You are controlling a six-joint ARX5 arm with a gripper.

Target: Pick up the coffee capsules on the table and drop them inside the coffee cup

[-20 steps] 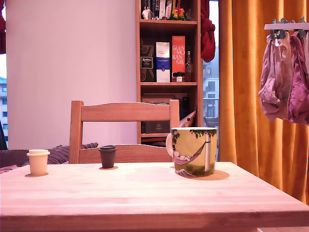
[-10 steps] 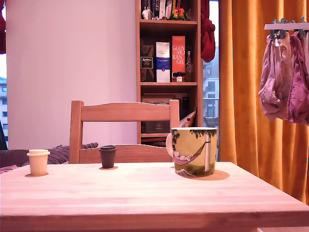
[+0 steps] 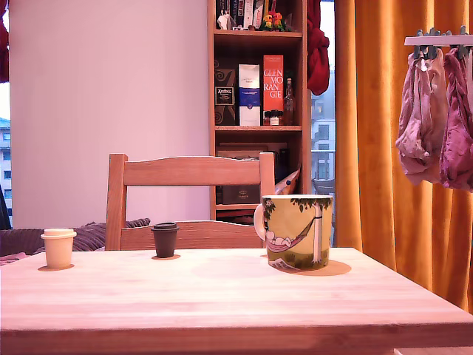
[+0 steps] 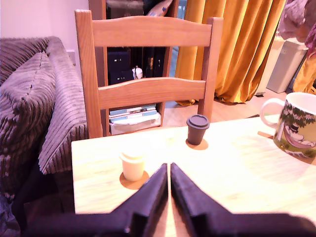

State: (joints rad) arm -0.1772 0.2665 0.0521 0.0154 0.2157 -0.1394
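two capsules (image 3: 58, 247) (image 3: 165, 239), one mug (image 3: 297, 231), both upright.

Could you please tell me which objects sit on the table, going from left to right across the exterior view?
Small cream-beige tapered coffee capsule → small dark brown-black tapered coffee capsule → large ceramic coffee cup printed with green foliage and a hammock scene, all standing upright and apart from one another on the light wooden table.

The wooden table (image 3: 222, 296) carries the coffee cup (image 3: 297, 231), with the dark capsule (image 3: 165, 239) and the cream capsule (image 3: 58, 248) to the exterior view's left of the cup.
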